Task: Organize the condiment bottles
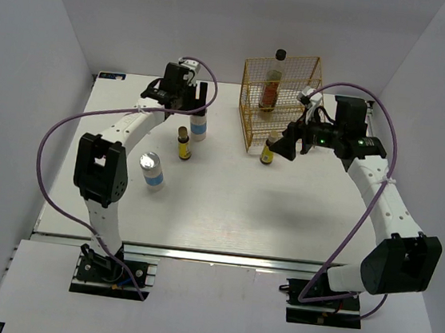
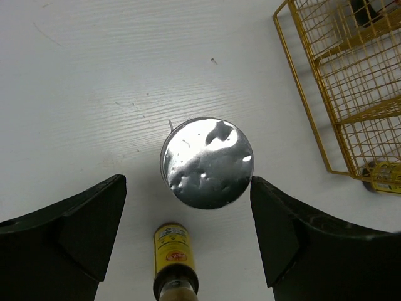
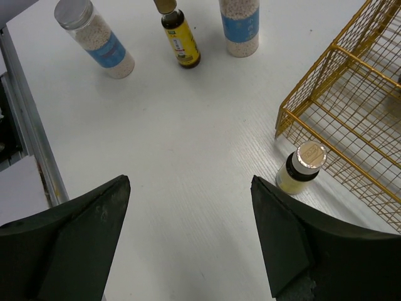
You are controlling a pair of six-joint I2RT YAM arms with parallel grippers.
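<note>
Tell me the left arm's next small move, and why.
Probably lower the left end effector straight down over the silver-lidded jar. In the wrist view its jaws stand open either side of the lid, with nothing gripped yet.

Blue bands and silver lids are shown on the two pale speckled jars (image 3: 100, 44) (image 3: 240, 25), yellow on the two small bottles (image 3: 183, 45) (image 3: 294, 177), and a gold grid on the wire rack (image 1: 297, 78), against a white table (image 3: 188, 157).
</note>
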